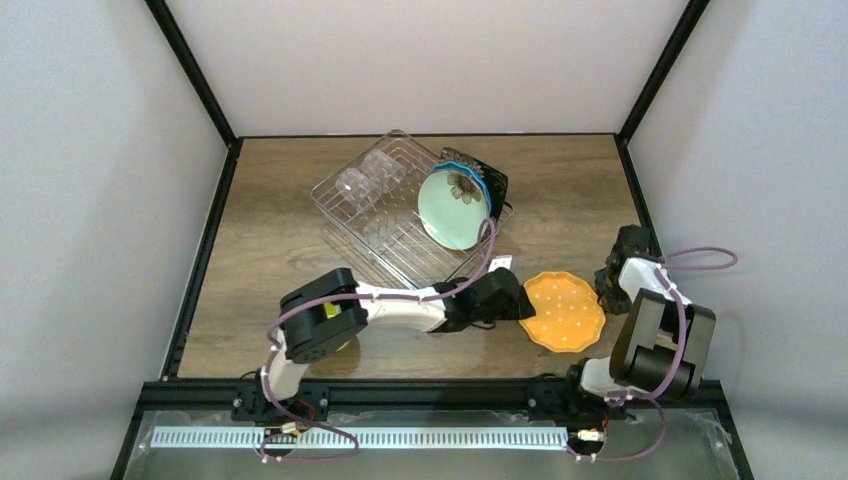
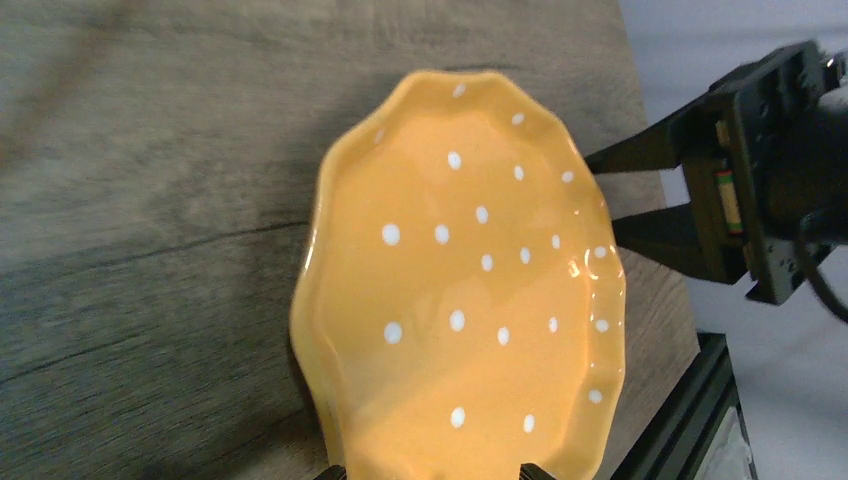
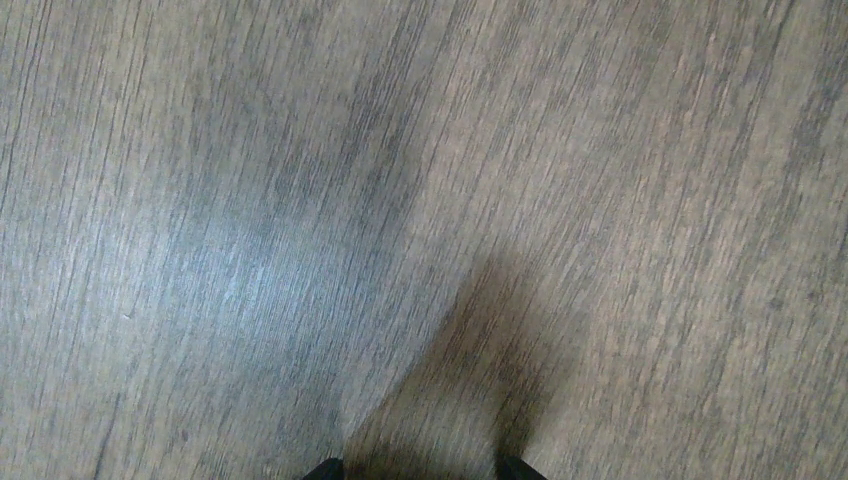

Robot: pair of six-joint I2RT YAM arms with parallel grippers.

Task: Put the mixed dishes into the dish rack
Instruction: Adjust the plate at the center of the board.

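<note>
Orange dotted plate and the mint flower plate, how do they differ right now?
The orange dotted plate lies flat on the table; the mint flower plate stands on edge in the dish rack. The orange dotted plate has white dots and a wavy rim; the mint flower plate has a dark flower print and a smooth rim. Both are roundish plates.

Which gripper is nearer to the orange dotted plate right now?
Left. The left gripper is open at the orange plate's left rim, facing across it. The right gripper stands just off its right edge, pointing down at bare table.
</note>
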